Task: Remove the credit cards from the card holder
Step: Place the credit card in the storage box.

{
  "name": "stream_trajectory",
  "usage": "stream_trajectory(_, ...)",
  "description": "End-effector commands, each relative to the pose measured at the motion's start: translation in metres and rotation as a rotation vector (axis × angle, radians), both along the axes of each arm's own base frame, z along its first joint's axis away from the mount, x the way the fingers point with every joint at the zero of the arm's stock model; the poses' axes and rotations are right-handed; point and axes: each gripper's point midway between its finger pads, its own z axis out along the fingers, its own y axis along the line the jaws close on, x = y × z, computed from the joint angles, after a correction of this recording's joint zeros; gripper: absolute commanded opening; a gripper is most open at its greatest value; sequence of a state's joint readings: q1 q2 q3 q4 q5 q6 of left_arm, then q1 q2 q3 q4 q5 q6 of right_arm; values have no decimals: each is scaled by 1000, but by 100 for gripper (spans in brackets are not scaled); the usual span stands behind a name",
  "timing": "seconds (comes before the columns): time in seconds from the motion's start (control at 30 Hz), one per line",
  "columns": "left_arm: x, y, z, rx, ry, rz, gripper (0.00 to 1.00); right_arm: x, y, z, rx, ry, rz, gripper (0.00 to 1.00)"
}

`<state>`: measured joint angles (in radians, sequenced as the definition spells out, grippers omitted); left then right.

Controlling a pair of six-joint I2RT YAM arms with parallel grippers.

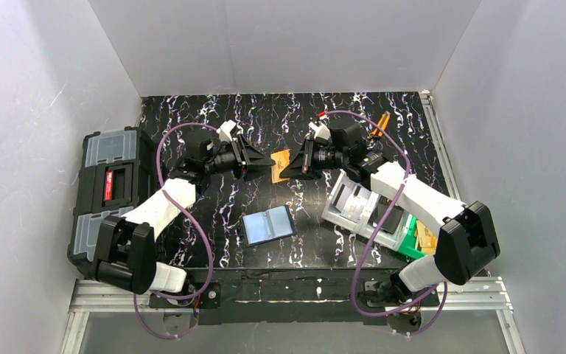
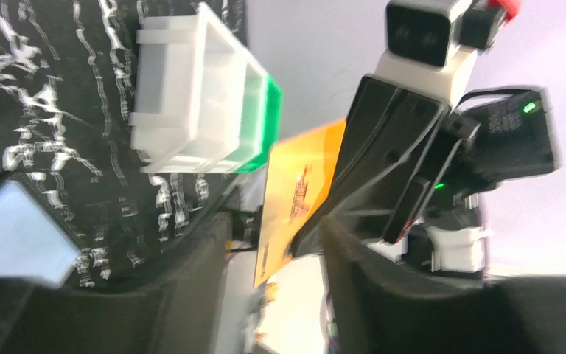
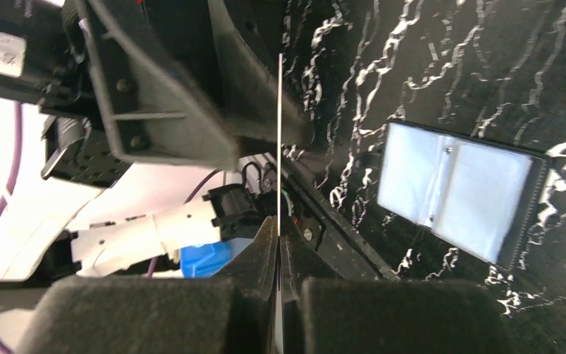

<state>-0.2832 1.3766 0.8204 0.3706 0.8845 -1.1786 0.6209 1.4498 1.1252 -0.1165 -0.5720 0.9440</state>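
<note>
A black toolbox (image 1: 110, 188) is sitting at the left edge of the bench (image 1: 280, 118). The left end effector (image 1: 270, 159) is pointing toward the middle. Its jaws are standing narrowly apart on either side of the orange card (image 1: 281, 161), with gaps showing in its wrist view. Nearer the arm bases, the card holder (image 1: 267, 224) is lying open and flat on the bench, blue-grey pockets facing up, clear of both end effectors. The right end effector (image 1: 286, 172) is pinching the orange card from the other side, pads closed tight, holding it on edge above the bench. Farther right, a grey bin (image 1: 354, 206) and a green bin (image 1: 411, 247) are sitting side by side.
</note>
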Motion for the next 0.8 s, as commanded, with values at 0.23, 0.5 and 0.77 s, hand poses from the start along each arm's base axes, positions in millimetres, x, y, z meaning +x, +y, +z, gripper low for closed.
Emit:
stream_trajectory(0.23,-22,22,-18,302,21,-16,93,14,-89,-34,-453,-84,-316,1)
stream_trajectory(0.5,-35,15,-34,363,36,-69,98,-9,-203,-61,-887,-35,-598,1)
stream_trajectory(0.77,-40,6,-39,388,32,-122,98,-47,-307,-85,-1198,197,-819,1)
